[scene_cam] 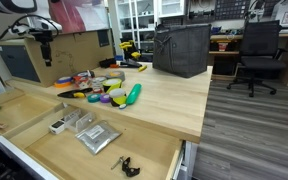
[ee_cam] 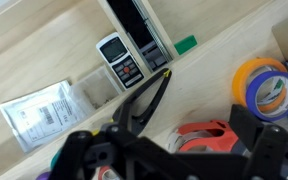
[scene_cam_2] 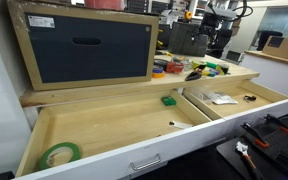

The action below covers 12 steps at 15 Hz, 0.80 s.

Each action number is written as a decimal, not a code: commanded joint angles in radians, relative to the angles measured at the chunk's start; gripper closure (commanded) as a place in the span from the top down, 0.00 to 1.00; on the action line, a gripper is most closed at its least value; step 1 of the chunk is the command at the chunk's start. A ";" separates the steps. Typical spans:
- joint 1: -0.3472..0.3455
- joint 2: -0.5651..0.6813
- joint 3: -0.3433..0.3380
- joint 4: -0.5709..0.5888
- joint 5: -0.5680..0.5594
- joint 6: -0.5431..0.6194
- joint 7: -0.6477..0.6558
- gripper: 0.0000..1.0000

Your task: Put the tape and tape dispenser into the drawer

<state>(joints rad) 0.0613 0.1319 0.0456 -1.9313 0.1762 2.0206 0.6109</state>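
Along the bottom edge of the wrist view the gripper [ee_cam: 169, 160] is a dark blur, but its fingers look spread wide with nothing between them. Just above it, lower right of the frame, the red tape dispenser [ee_cam: 206, 135] lies on pale wood. An orange and a purple tape roll [ee_cam: 266, 85] lie close by, up and to the right. All sit outside the drawer [ee_cam: 44, 70], which fills the upper left of that view.

On the table top, a black long-handled tool [ee_cam: 149, 100] lies at a slant near the middle of the frame. Inside the drawer, a silvery bag [ee_cam: 39, 112] lies at the left. A small grey meter [ee_cam: 119, 62] with buttons lies above centre, and a small green block [ee_cam: 187, 44] sits against the drawer wall at upper right.

In an exterior view the arm hangs at upper left, over the far left end of the table [scene_cam: 174, 105]. A cluster of coloured rolls lies on the table top at centre left, with a long green object [scene_cam: 132, 95] at its right edge. Behind them stand a black bag [scene_cam: 181, 50] and, at upper right, an office chair [scene_cam: 256, 50].

In an exterior view from the drawer front, a green roll [scene_cam_2: 59, 155] lies in the lower left compartment. A box with a dark front [scene_cam_2: 89, 45] stands on the table top at upper left.
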 commanded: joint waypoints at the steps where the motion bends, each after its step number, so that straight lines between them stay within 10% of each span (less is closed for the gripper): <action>1: 0.019 0.098 -0.007 0.123 -0.026 -0.058 0.080 1.00; 12: 0.051 0.254 -0.035 0.269 -0.046 -0.045 0.198 1.00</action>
<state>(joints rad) 0.0889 0.3572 0.0292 -1.7120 0.1549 1.9905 0.7558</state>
